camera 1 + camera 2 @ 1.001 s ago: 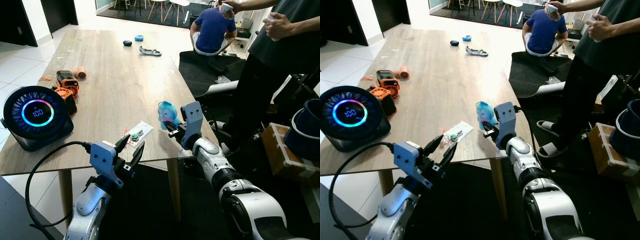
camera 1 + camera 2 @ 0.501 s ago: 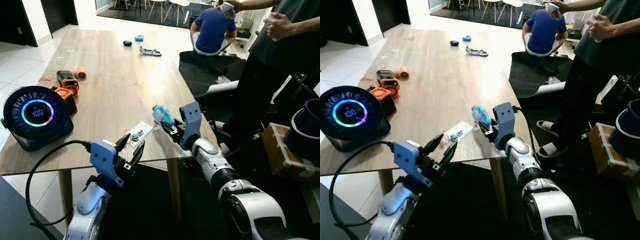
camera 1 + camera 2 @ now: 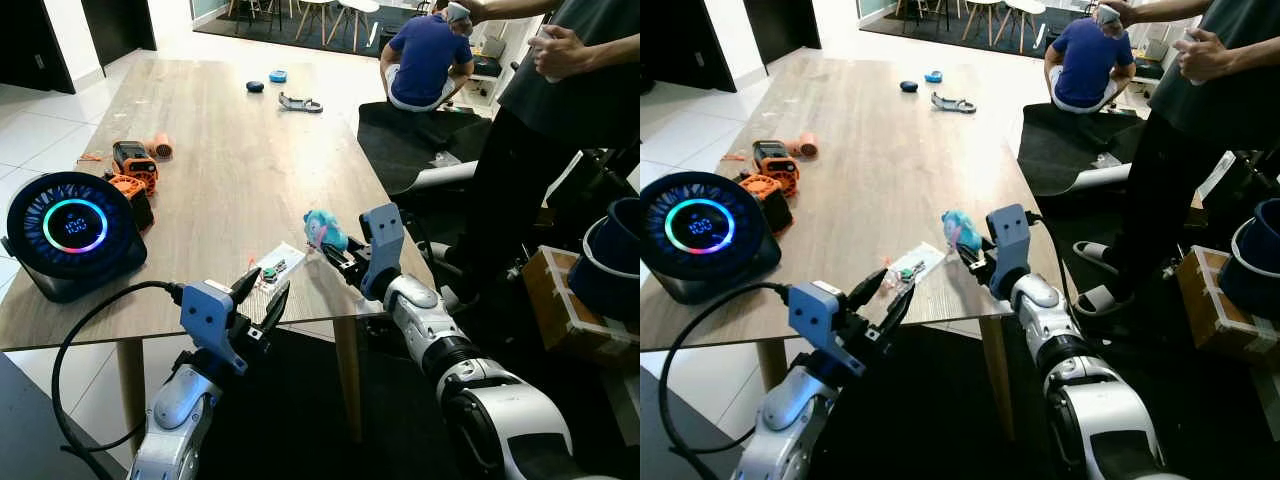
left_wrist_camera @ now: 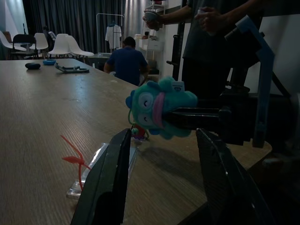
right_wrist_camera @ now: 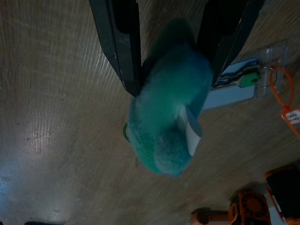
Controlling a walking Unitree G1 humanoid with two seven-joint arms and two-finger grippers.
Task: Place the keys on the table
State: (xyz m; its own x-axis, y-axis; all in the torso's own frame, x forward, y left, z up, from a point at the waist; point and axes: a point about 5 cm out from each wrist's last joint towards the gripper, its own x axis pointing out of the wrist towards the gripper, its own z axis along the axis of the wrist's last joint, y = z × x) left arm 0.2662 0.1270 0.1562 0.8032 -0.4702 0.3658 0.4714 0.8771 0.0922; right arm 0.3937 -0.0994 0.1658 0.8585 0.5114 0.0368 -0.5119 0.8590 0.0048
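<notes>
Left wrist view, right tool (image 3: pixel 335 250) clamping fuzzy teal plush keys (image 4: pixel 159 108), wood-grain table (image 3: pixel 230 170), left tool (image 3: pixel 262 295) spread, empty.

Both arms are glossy silver-white with black ribbed joint bands. Each wrist carries a blue-grey angular bracket ahead of long black tapered fingers. A thick black cable loops off the left gripper (image 3: pixel 262 300), toward nine o'clock.

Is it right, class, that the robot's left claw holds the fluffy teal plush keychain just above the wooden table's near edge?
No. The right claw, not the left, holds the fluffy teal plush keychain just above the wooden table; the left eye view shows it. The left claw is open.
</notes>
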